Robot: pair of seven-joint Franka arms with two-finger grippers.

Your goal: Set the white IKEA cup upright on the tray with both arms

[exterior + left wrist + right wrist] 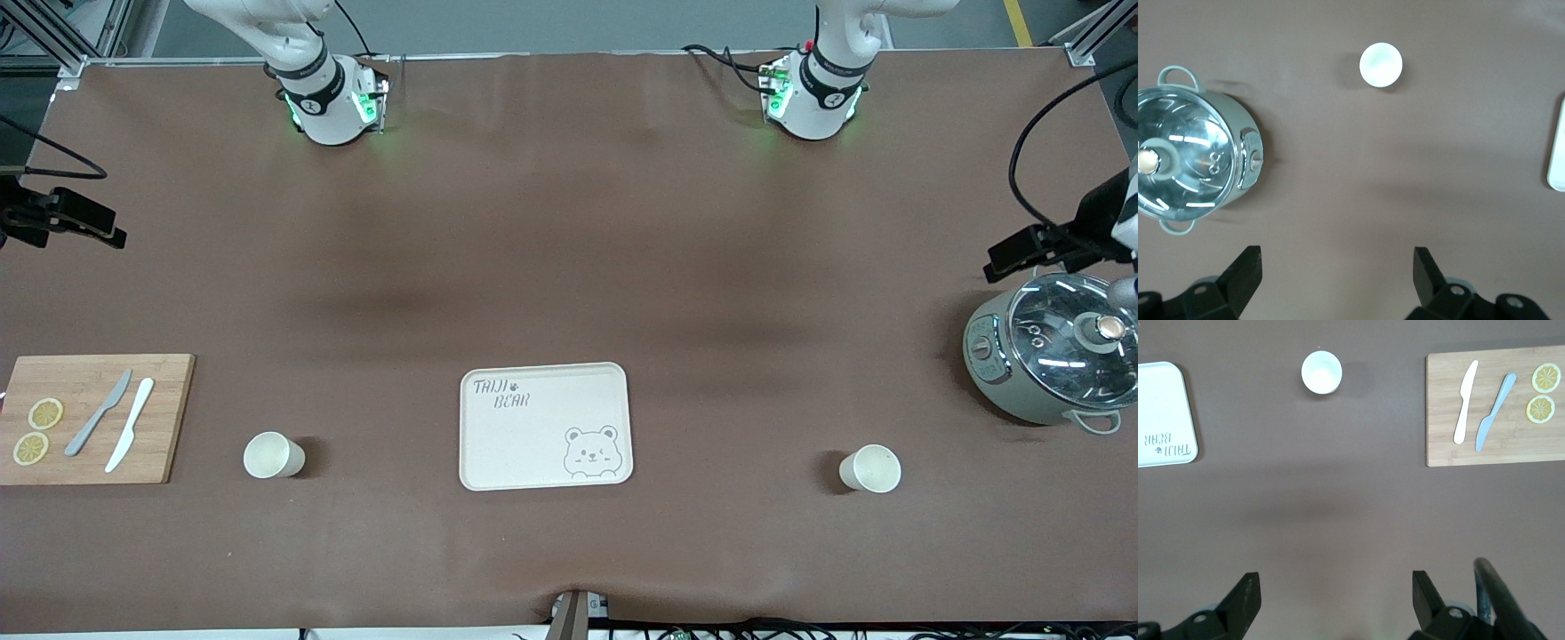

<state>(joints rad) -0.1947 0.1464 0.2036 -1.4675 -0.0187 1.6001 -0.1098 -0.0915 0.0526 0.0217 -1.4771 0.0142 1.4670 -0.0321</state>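
Note:
The cream tray with "TAIJI BEAR" lettering and a bear face lies mid-table, with nothing on it. One white cup stands upright toward the right arm's end and also shows in the right wrist view. A second white cup stands upright toward the left arm's end and also shows in the left wrist view. My left gripper is open and empty, high over the brown cloth beside the pot. My right gripper is open and empty, high over the cloth at its end of the table.
A grey pot with a glass lid stands at the left arm's end. A wooden cutting board at the right arm's end carries two knives and two lemon slices.

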